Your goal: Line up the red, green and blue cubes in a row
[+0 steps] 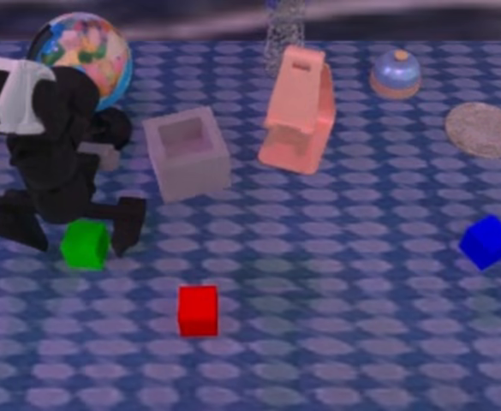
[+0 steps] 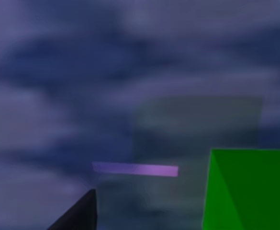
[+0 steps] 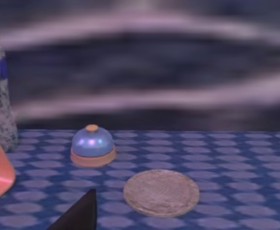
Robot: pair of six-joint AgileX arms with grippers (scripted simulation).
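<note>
The left arm reaches over the table's left side, its gripper spread wide with the green cube between the fingers, unclamped. The red cube lies toward centre front, the blue cube far right. The right gripper is out of view.

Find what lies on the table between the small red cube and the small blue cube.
Nothing: in the top view, the stretch from the bright red matte cube to the deep blue matte cube shows only the bare blue patterned tablecloth.
</note>
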